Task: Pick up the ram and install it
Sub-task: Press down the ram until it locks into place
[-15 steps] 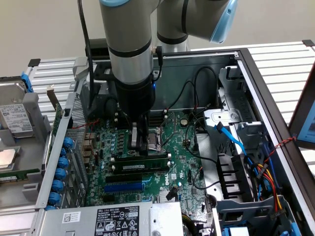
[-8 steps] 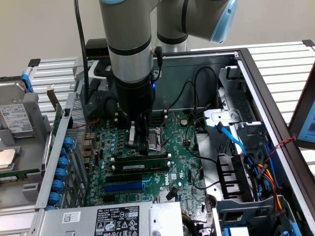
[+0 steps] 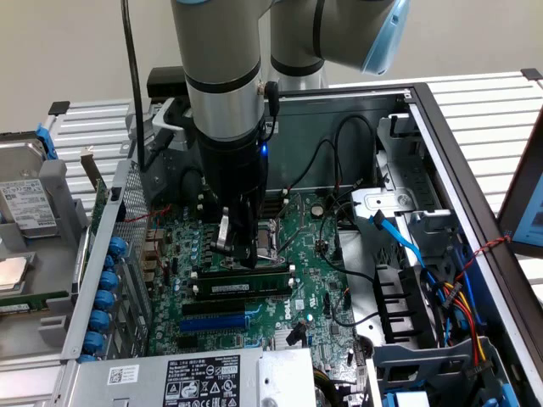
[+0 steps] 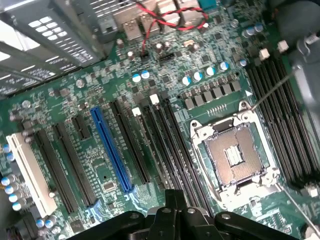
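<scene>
1. You see the open grey metal computer case (image 3: 441, 153) holding the green motherboard (image 3: 314, 246), with cables and a blue ribbon in its bay toward the exterior view's right.
2. The long flat green ram stick (image 3: 244, 273) sits seated in a black slot (image 3: 237, 305) area, just below the black gripper (image 3: 240, 248).
3. Gripper hangs right above the ram; you cannot tell whether it is clenched or released.
4. Wrist view: square silver CPU socket (image 4: 235, 157), long blue slot (image 4: 112, 150), white slot (image 4: 30, 172), all bare.
</scene>
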Tool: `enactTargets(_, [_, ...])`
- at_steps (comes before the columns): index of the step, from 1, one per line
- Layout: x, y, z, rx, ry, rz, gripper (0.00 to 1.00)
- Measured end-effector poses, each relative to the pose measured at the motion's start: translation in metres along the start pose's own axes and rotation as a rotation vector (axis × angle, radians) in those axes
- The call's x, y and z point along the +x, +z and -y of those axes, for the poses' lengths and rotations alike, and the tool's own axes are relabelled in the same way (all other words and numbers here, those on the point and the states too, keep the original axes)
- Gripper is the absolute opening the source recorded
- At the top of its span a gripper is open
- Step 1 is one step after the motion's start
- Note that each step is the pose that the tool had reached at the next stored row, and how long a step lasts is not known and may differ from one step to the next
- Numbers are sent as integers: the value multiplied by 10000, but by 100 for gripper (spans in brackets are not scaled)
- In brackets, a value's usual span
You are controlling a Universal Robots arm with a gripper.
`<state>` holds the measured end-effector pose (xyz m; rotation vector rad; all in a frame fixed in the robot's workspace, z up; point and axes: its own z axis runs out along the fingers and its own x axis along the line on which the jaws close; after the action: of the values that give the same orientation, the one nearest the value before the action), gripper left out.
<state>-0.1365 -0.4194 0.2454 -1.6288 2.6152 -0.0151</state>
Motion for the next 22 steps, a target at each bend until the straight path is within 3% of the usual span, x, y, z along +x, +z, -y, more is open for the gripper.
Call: enactTargets(22, [0,-9,0,138,2971,-120,10])
